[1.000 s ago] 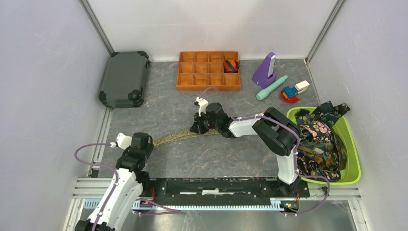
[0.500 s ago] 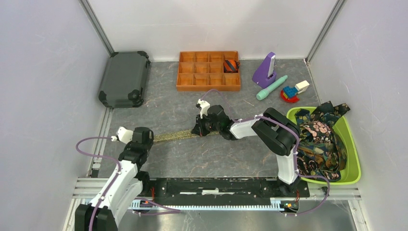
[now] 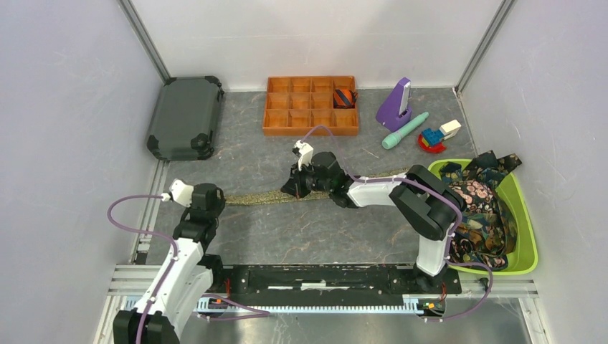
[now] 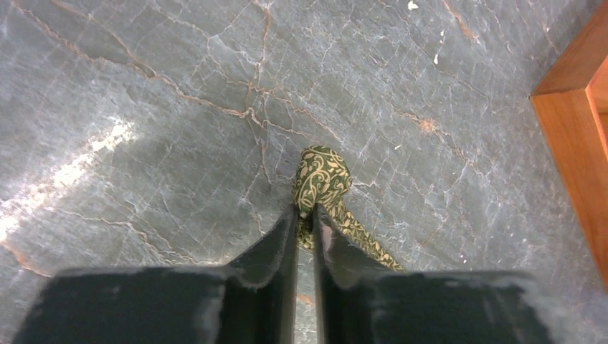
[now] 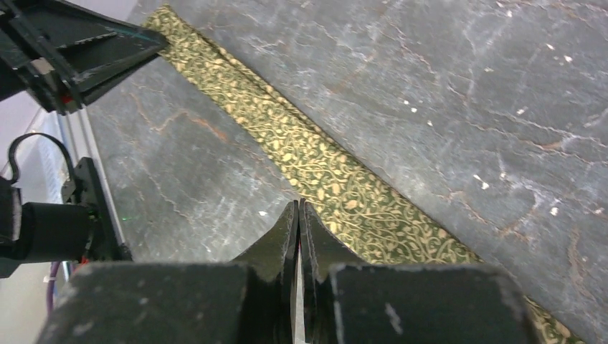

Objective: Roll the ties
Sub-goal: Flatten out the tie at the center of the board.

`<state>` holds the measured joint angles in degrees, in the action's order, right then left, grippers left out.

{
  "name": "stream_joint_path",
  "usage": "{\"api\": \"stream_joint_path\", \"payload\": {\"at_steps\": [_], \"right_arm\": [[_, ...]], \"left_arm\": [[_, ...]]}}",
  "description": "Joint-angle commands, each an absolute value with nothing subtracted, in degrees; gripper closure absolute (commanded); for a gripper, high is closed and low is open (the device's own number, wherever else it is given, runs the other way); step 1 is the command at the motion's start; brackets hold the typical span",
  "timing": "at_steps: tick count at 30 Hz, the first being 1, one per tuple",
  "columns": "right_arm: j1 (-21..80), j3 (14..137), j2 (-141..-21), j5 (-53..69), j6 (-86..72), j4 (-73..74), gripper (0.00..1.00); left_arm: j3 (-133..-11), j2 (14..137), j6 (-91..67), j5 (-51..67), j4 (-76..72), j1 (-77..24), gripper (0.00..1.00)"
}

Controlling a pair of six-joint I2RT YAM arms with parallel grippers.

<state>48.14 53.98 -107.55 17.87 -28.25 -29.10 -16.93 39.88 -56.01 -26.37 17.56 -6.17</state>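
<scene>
Flat olive-green tie (image 3: pixel 262 198), lengthwise left-right.

A robotics lab test cell: plain white panels (image 3: pixel 315 36) on aluminium struts (image 3: pixel 145 41) box in a grey stone-patterned counter (image 3: pixel 287 229). The left arm (image 3: pixel 183 265) and right arm (image 3: pixel 423 208) are bolted to a metal rail (image 3: pixel 323 278), with purple cables (image 3: pixel 125 215) looping loose.

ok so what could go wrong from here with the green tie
1. The left jaws pinch only the base of the small coil at the end of the olive-green patterned fabric tie. The coil could slip out and unroll.
2. The right jaws are closed on just the tie's edge in the right wrist view, so a pull along the tie may drag it free or twist it.
</scene>
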Motion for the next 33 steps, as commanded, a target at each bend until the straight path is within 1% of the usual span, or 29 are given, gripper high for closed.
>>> {"api": "stream_joint_path", "payload": {"at_steps": [1,2,3,4,6,11,14,17,20,22,25,33], "right_arm": [[49.89,55.47,-105.12,18.35,-28.92,-30.76,0.94],[50.09,55.5,-105.12,18.36,-28.91,-30.76,0.94],[50.19,55.46,-105.12,18.32,-28.87,-30.68,0.94],[50.19,55.3,-105.12,18.3,-28.89,-30.52,0.94],[50.19,54.99,-104.74,18.38,-28.83,-30.33,0.94],[50.21,54.1,-103.22,18.45,-28.28,-29.93,0.94],[50.19,53.47,-102.65,18.55,-28.11,-29.96,0.94],[50.21,52.56,-102.24,18.92,-28.06,-30.24,0.94],[50.2,51.69,-101.79,18.97,-27.97,-30.49,0.94],[50.21,51.38,-101.56,18.98,-27.74,-30.5,0.95],[50.19,51.24,-101.36,19.19,-27.68,-30.58,0.95],[50.23,50.82,-100.82,19.43,-27.6,-30.93,0.95]], "left_arm": [[-16.48,37.08,-55.78,-27.31,18.76,-5.8,0.63],[-16.8,36.66,-56.19,-28.02,19.77,-5.8,0.48],[-17.21,36.05,-56.24,-28.63,21.11,-5.8,0.37],[-17.83,35.69,-56.11,-29.22,22.17,-5.81,0.31],[-19.21,35.55,-55.72,-30.37,24.74,-5.6,0.28],[-22.42,39.09,-55.17,-27.99,26.8,-2.43,0.32],[-22.62,42.65,-54.7,-21.6,24.71,3.38,0.36],[-21.04,45.24,-53.73,-12.96,19.9,9.68,0.44],[-19.98,47.57,-52.9,-6.76,16.68,15.26,0.51],[-19.44,48.96,-52.31,-3.5,14.56,17.8,0.53],[-18.49,50.15,-52.51,-0.34,11.88,18.87,0.56],[-16.99,50.36,-53.78,-0.17,10.37,19.02,0.6]]}}
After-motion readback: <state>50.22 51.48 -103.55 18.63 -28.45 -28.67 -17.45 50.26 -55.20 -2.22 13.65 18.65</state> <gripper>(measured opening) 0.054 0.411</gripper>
